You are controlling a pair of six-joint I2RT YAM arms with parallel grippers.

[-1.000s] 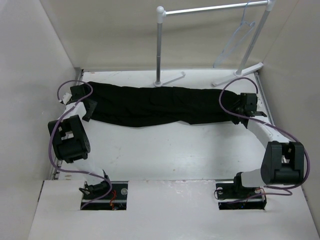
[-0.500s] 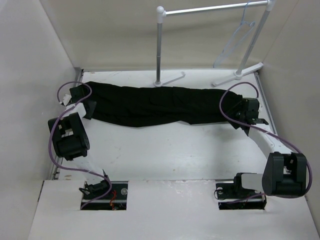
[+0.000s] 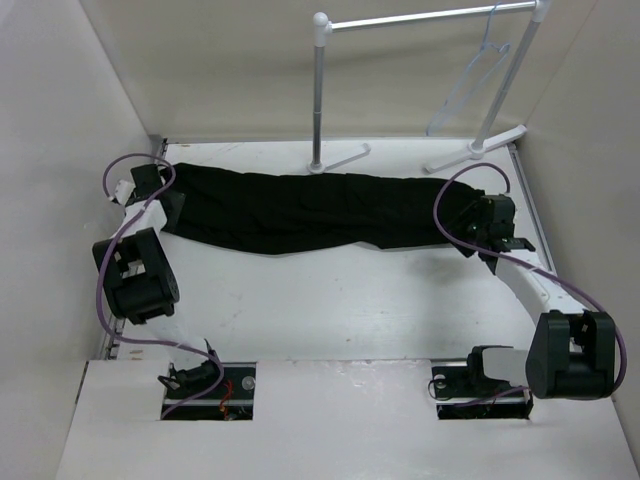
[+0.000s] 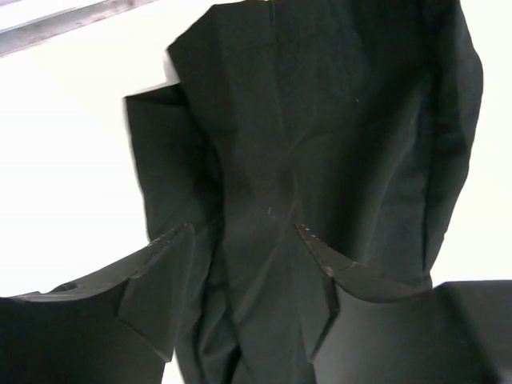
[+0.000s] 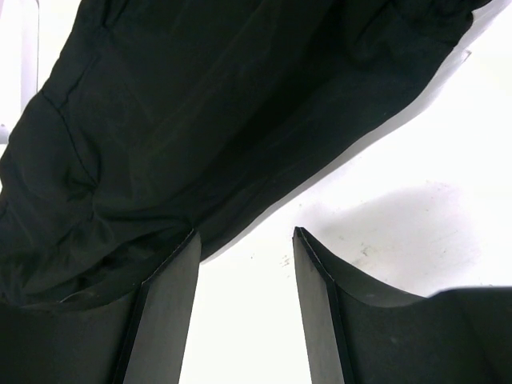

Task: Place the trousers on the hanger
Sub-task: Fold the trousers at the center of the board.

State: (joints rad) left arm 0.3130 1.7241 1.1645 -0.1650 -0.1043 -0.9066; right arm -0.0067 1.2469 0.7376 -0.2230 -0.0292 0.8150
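Black soft-cloth trousers lie flat between the two grippers, one end at each. The left gripper gapes wide over cloth. The right gripper, equally wide, straddles bare white table with the trouser edge beside one finger, so it should probably shift onto the fabric before closing. Only the overhead view shows the thin pale hanger, well beyond the right gripper.

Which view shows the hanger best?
Top external: the hanger hangs on the rack, top right. Both wrist views show trousers and table, no hanger.
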